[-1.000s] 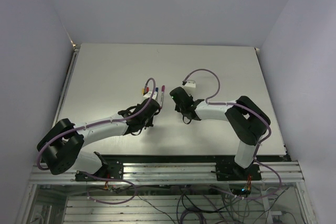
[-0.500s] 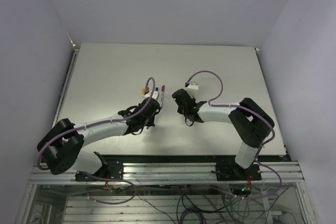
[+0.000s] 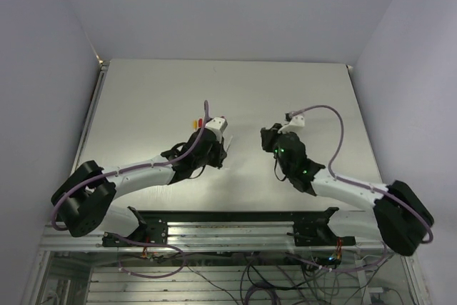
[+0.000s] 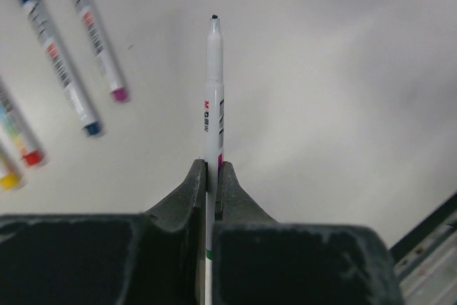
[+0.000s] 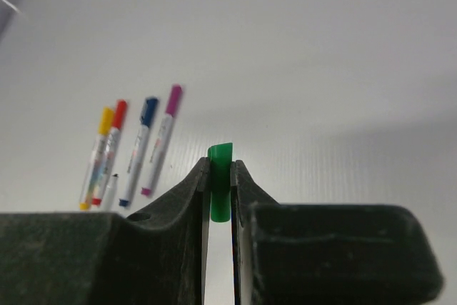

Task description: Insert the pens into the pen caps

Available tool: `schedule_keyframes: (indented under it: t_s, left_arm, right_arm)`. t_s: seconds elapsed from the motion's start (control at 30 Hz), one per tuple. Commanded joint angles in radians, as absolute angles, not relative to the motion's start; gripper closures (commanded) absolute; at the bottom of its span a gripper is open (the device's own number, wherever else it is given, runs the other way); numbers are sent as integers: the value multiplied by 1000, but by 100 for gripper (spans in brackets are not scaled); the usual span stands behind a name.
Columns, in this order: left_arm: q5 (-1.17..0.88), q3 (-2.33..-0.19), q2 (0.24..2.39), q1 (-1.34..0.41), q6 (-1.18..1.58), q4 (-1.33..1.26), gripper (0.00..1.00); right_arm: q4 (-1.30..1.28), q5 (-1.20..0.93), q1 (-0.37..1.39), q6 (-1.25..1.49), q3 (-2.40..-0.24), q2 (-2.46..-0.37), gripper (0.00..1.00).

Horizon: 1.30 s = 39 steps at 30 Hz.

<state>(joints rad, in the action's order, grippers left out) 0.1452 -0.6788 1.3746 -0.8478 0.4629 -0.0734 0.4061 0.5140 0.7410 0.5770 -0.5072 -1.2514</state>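
Left gripper point(image 4: 212, 167) clamped on slim smooth white pen point(image 4: 213, 83), dark tip pointing ahead; right gripper point(image 5: 221, 166) pinching glossy green cap point(image 5: 220, 152), four capped pens point(image 5: 139, 149) ahead-left of it.

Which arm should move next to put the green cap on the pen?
Probably the left. The left gripper is shut on the uncapped pen, whose tip sticks out free in front. The right gripper pinches the green cap, which barely shows above its fingers.
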Motion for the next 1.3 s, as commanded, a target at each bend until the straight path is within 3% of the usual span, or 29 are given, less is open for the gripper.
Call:
schedule_keyframes:
  t_s: [0.0,0.23,0.63,1.27]
  left_arm:
    - [-21,-651,1385,-846,463,-358,93]
    - [-180,-660,1510,-875,509,-676,93]
    - [-239,-688,1606,-970,565,-966,93]
    - [-258,-678,1537,-1005,548,-975,93]
  right_arm:
    - [678,524,722,454,-384,-1094,100]
    - [973,460,705,361,-224,-882,100]
    - [1261,361,696,331,-109,-843,100]
    - [1340,350,694,333,-90,-850,100]
